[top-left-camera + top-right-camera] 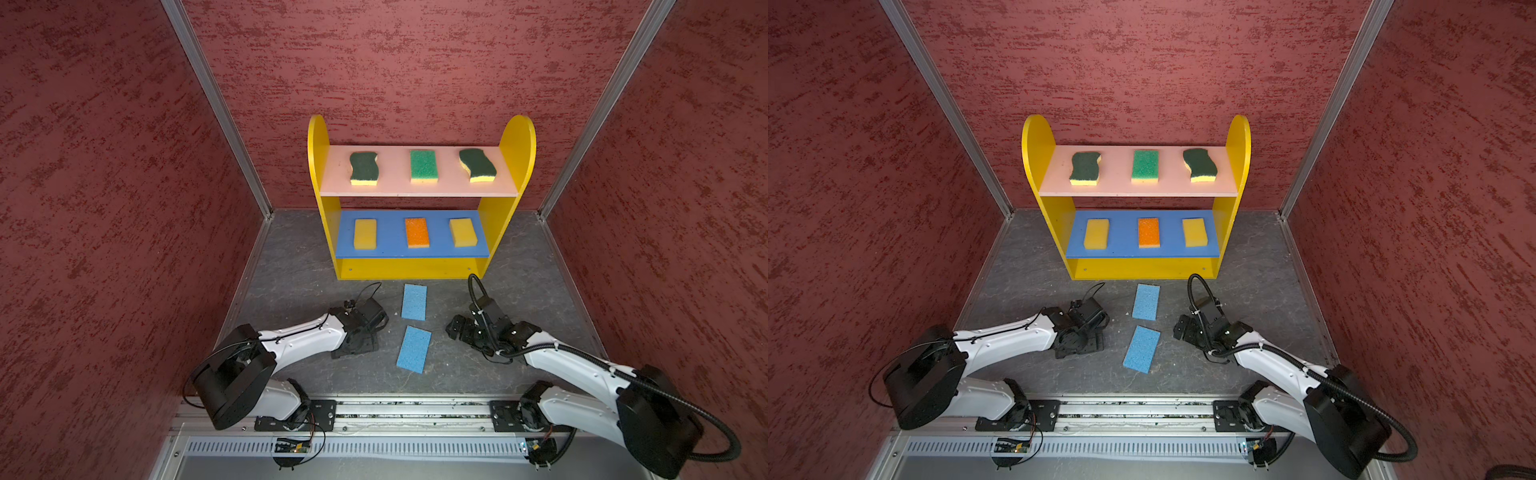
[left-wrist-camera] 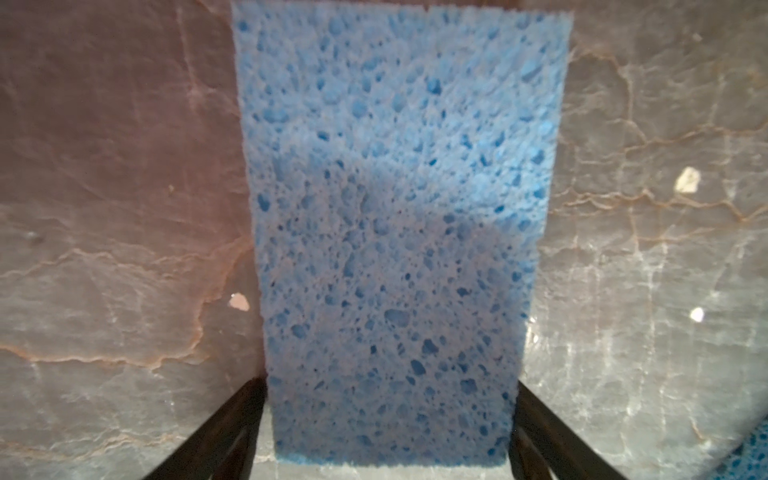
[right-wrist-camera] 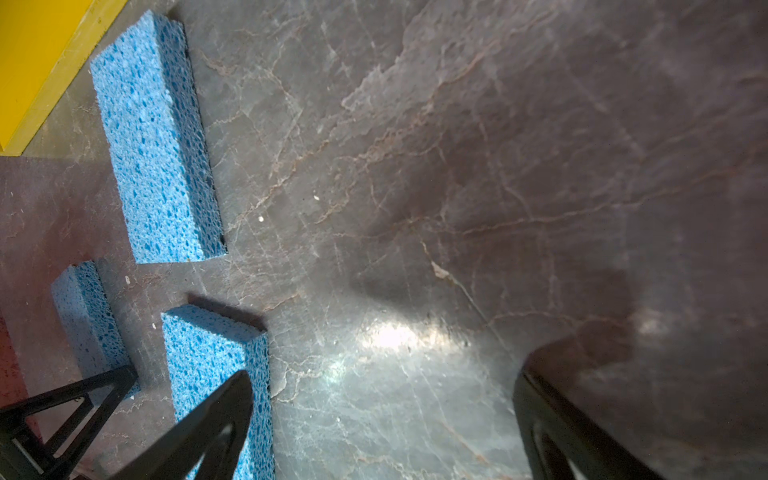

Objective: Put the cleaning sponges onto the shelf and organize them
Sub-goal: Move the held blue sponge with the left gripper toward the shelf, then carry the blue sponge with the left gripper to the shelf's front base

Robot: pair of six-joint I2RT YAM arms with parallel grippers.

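Left gripper [image 2: 388,386] is spread wide astride a blue sponge [image 2: 395,208] on the floor [image 2: 124,208]; right gripper [image 3: 384,372] gapes empty. Two more blues [image 1: 414,302] lie mid-frame below the shelf [image 1: 515,141], six sponges [image 1: 423,165] on it.

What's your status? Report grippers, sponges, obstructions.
Right gripper open, empty. Left gripper straddling a blue sponge, grip unclear. Two more blue sponges on the table; shelf holds six. No obstruction seen.
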